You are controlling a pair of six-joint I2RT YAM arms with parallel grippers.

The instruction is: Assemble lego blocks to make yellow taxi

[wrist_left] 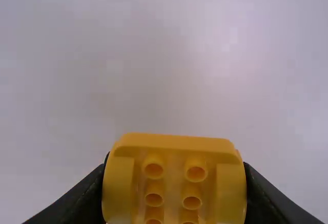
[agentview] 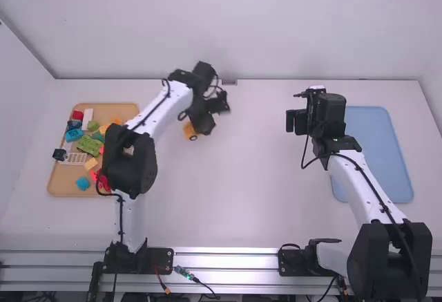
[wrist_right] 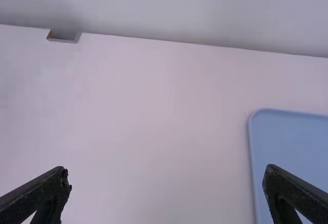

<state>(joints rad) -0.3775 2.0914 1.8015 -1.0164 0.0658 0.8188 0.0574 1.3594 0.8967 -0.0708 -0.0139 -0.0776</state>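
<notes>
Colorful blocks (agentview: pixel 88 144) sit in a tan tray (agentview: pixel 67 187), left, as the left tool (agentview: pixel 197 120) grips a yellow block (wrist_left: pixel 174 143) over the white surface (agentview: pixel 238 191) and the right tool (agentview: pixel 319 91) hangs, fingers (wrist_right: pixel 46 189) parted, near a blue tray (agentview: pixel 380 146).

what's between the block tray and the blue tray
High view: the left end effector, holding a yellow block, then white table, then the right end effector.
</notes>
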